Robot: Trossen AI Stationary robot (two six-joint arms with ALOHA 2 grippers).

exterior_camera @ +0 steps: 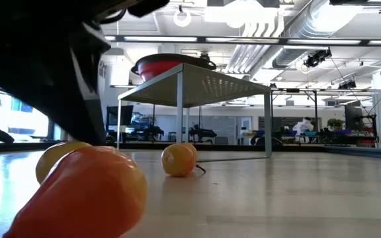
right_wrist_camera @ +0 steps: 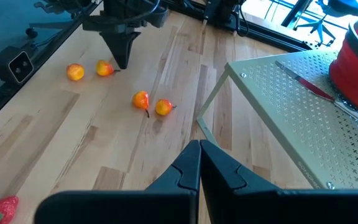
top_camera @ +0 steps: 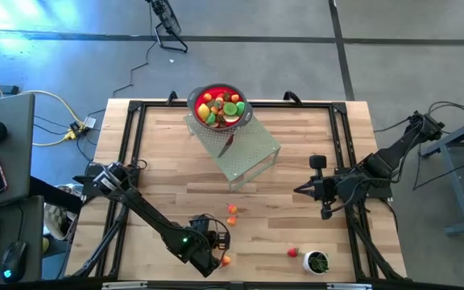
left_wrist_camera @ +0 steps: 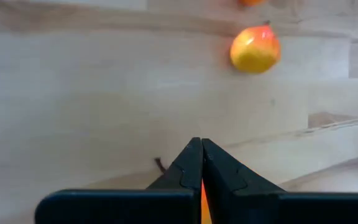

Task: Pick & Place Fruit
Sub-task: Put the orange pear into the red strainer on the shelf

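No legible text, labels, brands, numbers or signs in any view. Checked worktop, fruit, bowl, rack, arms and the room behind: nothing readable.

The metal rack (top_camera: 244,149) with the red bowl (top_camera: 220,105) blocked the counter's (top_camera: 159,153) far middle. Bare wood lay open on the left side. Near the front, two fruit pieces (top_camera: 232,213), a strawberry (top_camera: 293,252) and a white cup (top_camera: 317,262) cluttered the path.
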